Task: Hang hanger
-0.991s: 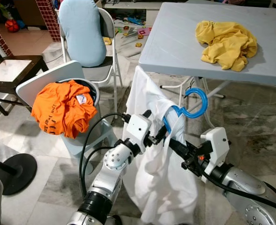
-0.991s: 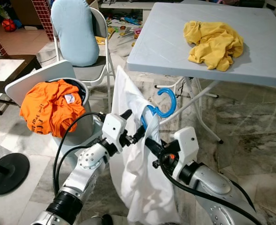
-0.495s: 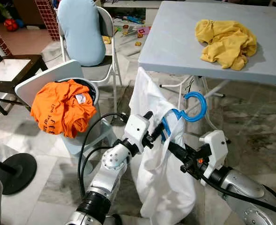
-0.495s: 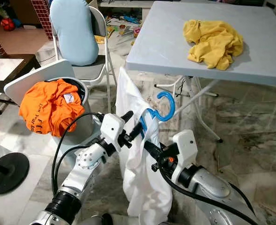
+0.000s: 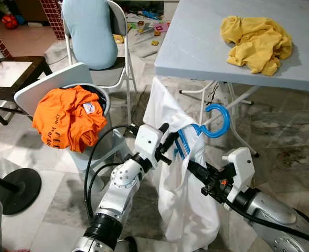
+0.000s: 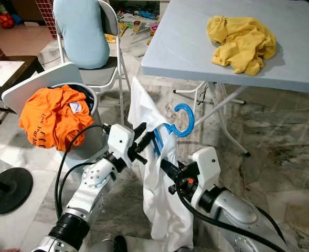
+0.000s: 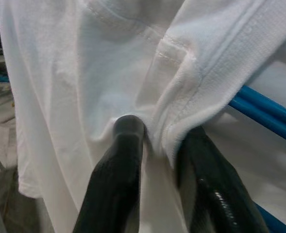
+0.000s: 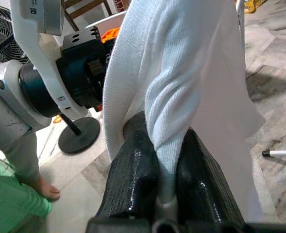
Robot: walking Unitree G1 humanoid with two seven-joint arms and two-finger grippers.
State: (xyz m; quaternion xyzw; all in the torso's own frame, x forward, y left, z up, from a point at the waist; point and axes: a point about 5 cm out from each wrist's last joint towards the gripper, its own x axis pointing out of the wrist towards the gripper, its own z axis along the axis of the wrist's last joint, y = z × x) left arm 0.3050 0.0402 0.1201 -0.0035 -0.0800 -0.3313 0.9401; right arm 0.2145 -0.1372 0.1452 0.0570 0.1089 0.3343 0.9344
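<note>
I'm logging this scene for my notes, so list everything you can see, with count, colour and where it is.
white shirt: one, white, on the hanger, held by both tools
hanger: one, blue, hook up, in the shirt's neck
yellow garment: one, yellow, crumpled on the table
table: one, grey, ahead
orange shirt: one, orange, draped over the bin
bin: one, grey, left
folding chair: one, pale blue cover
left tool: shut on shirt
right tool: shut on shirt

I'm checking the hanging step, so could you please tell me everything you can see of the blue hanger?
The hanger is bright blue and looks like plastic. Its open hook sticks up and to the right, free of the cloth; the bars below are mostly inside a white shirt draped over it. It is held up in mid-air before the table, hooked on nothing. The left gripper and right gripper each pinch the shirt beside it.
</note>
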